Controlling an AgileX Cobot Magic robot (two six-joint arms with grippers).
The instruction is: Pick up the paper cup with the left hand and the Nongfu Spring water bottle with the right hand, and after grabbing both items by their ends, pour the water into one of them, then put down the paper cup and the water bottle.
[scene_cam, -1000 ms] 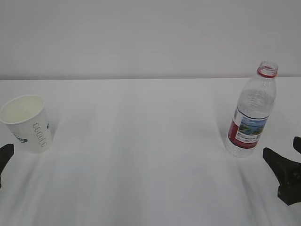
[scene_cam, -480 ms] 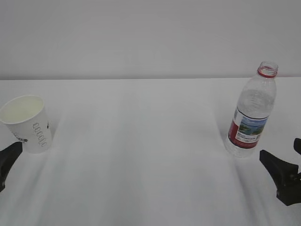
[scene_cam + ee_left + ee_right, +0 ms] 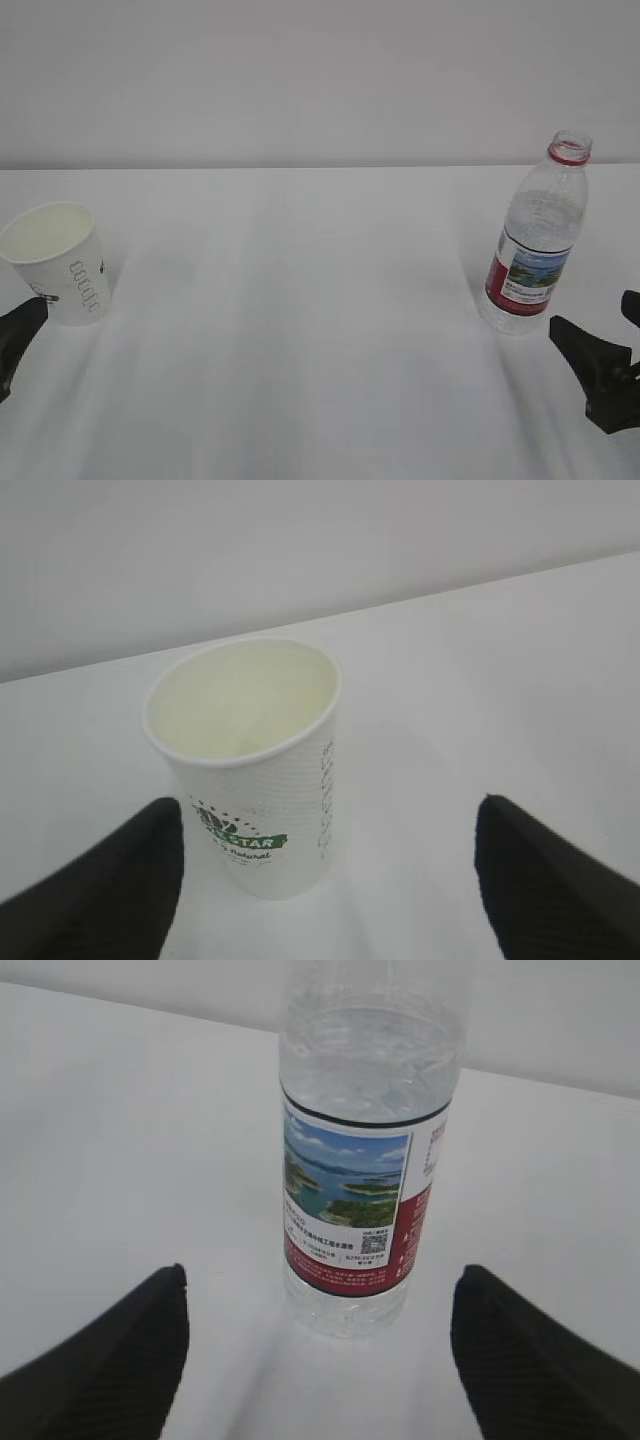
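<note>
The paper cup (image 3: 60, 265) stands upright and empty at the far left of the white table; in the left wrist view the paper cup (image 3: 255, 780) shows its green printed mark. My left gripper (image 3: 330, 802) is open, its fingers wide to either side just short of the cup's base, touching nothing. The Nongfu Spring water bottle (image 3: 535, 250) stands uncapped at the right. In the right wrist view the bottle (image 3: 365, 1160) holds clear water (image 3: 370, 1070) up above the label. My right gripper (image 3: 322, 1270) is open, straddling the space in front of the bottle without contact.
The white table (image 3: 300, 320) stretches between cup and bottle, with a plain pale wall (image 3: 300, 80) behind its far edge. Only a black fingertip (image 3: 25, 318) of the left hand shows at the exterior view's left border; the right hand (image 3: 590, 312) sits low right.
The left fingertip has crept forward up to the cup's base. The right gripper has opened a little wider. Cup and bottle have not moved.
</note>
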